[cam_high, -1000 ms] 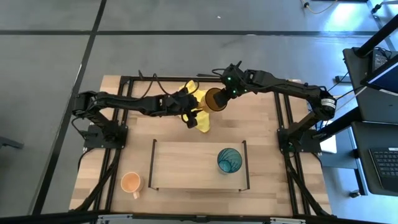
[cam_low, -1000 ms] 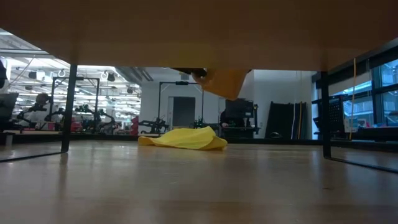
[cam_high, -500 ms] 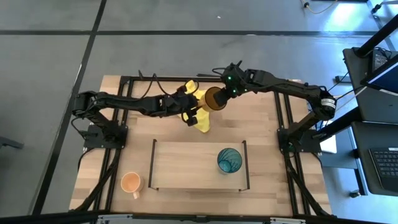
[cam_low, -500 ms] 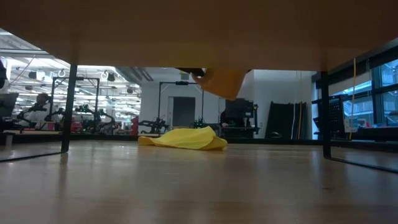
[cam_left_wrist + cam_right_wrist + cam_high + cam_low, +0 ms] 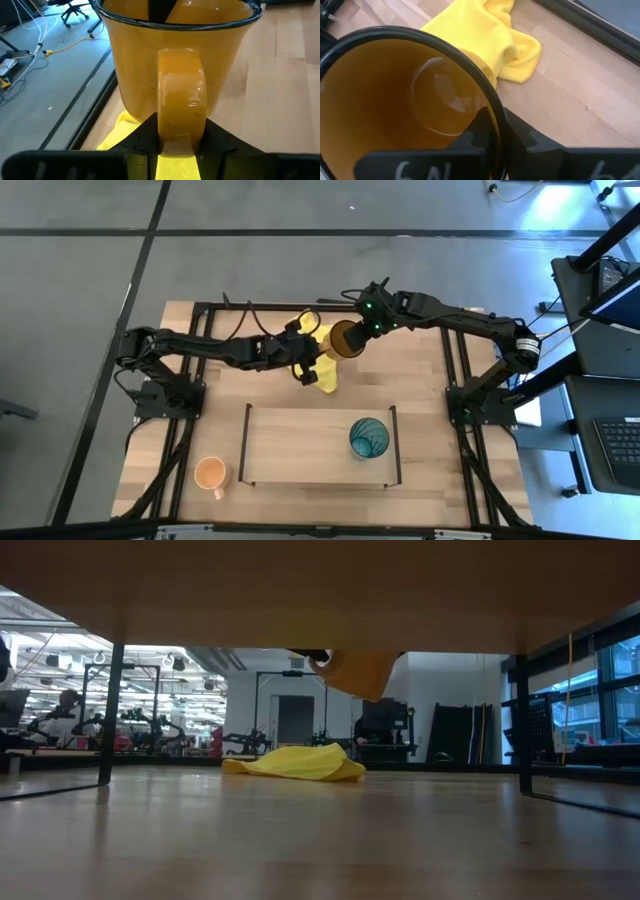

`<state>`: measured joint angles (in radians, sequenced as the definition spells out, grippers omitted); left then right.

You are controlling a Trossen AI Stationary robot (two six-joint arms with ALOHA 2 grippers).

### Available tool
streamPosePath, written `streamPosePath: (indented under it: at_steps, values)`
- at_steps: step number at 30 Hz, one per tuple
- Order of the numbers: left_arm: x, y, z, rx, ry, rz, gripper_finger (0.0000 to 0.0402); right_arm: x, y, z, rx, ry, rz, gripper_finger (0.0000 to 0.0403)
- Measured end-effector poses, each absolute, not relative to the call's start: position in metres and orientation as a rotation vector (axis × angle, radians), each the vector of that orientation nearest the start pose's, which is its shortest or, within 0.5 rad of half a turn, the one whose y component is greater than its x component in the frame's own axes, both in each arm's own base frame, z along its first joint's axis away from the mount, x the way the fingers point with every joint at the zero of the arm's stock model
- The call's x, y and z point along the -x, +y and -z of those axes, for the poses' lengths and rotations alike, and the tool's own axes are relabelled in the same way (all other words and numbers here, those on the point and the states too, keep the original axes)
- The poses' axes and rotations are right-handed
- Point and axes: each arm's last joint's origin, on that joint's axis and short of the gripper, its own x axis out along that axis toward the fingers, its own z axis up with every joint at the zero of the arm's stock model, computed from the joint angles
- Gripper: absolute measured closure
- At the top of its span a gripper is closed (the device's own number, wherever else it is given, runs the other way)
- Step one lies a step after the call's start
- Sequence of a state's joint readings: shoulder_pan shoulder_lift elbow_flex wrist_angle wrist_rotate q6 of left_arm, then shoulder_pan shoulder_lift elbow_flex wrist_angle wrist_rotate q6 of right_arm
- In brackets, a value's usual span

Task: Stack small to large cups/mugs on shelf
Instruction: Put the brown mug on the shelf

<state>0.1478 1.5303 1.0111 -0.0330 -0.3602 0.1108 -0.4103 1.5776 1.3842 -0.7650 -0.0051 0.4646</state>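
The amber-brown translucent mug (image 5: 344,340) hangs above the yellow cloth (image 5: 322,370) at the table's far middle, and also shows in the low view (image 5: 356,671). My right gripper (image 5: 360,330) is shut on its rim. My left gripper (image 5: 310,358) is shut on its handle. The teal ribbed tumbler (image 5: 369,438) stands upright on the right end of the shelf board (image 5: 300,445). The small pale-orange mug (image 5: 211,473) stands on the table, left of the shelf. My left gripper pinches the amber mug's handle (image 5: 180,120) between its two fingers (image 5: 145,142), which come level from the table's left and lie across the handle. The mug is clear of the table. My right gripper holds the mug's rim (image 5: 492,107), with one finger (image 5: 470,137) inside the mug and one outside. It comes from the table's right. The mug is tilted, its mouth toward this gripper.
The yellow cloth (image 5: 298,762) lies crumpled on the table under the mug. The shelf's thin black uprights (image 5: 246,442) stand at its two short ends. The board's middle and left are bare. Black frame rails (image 5: 455,370) run along the table's sides.
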Motion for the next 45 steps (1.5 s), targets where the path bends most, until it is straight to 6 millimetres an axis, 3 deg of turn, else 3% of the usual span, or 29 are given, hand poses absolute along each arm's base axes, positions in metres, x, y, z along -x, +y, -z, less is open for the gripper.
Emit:
streamPosePath:
  at_steps: [31, 39, 45]
  values:
    - [-0.327, 0.056, -0.248, -0.164, 0.581, -0.471, 0.0315, -0.301, -0.131, -0.3, -0.598, 0.861, 0.581, 0.0351]
    - [-0.313, 0.054, -0.269, -0.16, 0.539, -0.489, 0.0315, -0.301, -0.134, -0.302, -0.572, 0.849, 0.555, 0.0347]
    - [-0.307, 0.057, -0.271, -0.163, 0.575, -0.505, 0.0315, -0.304, -0.135, -0.306, -0.559, 0.801, 0.524, 0.0347]
